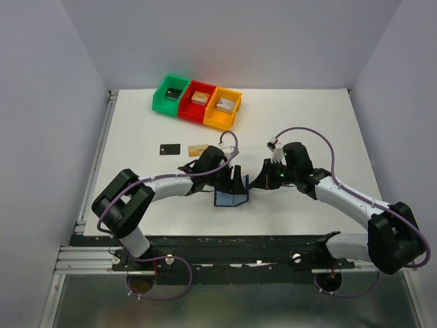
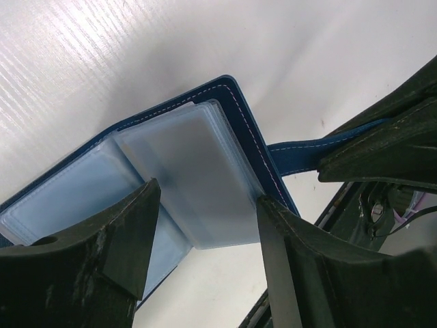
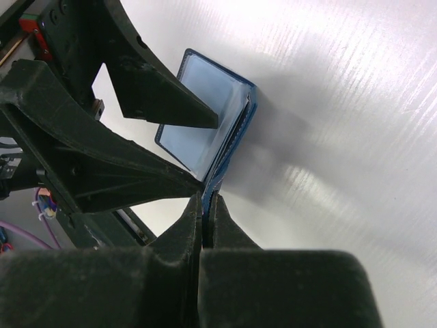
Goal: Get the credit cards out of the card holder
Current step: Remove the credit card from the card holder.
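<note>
Two hands at the upright, splayed card holder [image 1: 231,198]: right hand [image 3: 205,199] clamps its strap [image 2: 293,152], left hand [image 2: 208,198] gapes astride the pages [image 2: 198,164].

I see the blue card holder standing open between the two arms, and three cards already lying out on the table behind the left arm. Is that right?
Not quite: only two cards lie out there, a black card and a tan card, as the top external view shows. The blue card holder does stand open between the two arms.
</note>
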Available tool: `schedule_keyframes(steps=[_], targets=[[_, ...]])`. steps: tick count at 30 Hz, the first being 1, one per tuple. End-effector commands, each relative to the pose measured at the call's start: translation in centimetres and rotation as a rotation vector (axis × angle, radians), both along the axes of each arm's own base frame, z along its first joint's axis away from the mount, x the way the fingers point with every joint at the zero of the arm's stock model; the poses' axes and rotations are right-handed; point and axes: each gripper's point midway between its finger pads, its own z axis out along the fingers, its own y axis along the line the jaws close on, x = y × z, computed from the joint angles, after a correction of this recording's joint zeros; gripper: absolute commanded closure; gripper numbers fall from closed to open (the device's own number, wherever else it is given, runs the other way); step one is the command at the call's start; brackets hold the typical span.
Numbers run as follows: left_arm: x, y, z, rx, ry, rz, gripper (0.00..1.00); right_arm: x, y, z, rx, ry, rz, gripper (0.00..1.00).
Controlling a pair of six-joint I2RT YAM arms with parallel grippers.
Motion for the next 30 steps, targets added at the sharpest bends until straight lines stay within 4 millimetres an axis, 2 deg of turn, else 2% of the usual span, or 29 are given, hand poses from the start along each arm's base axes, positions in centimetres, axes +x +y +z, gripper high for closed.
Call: schedule_keyframes(steps=[1, 12, 23, 30], targets=[[0.4, -0.2, 0.0, 0.017, -0.015, 0.006, 0.31, 0.5, 0.7, 1.7, 0.042, -0.038, 0.021, 1.0], [0.7, 0.8, 0.0, 0.047, -0.032, 0.058, 0.35, 0.4, 0.5, 1.2, 0.028, -0.034, 0.016, 1.0], [1.7, 2.9, 0.8, 0.095, -0.096, 0.172, 0.35, 0.4, 0.4, 0.9, 0.017, -0.031, 0.019, 1.0], [1.8, 3.2, 0.6, 0.112, -0.094, 0.185, 0.34, 0.3, 0.3, 0.8, 0.014, -0.028, 0.022, 1.0]])
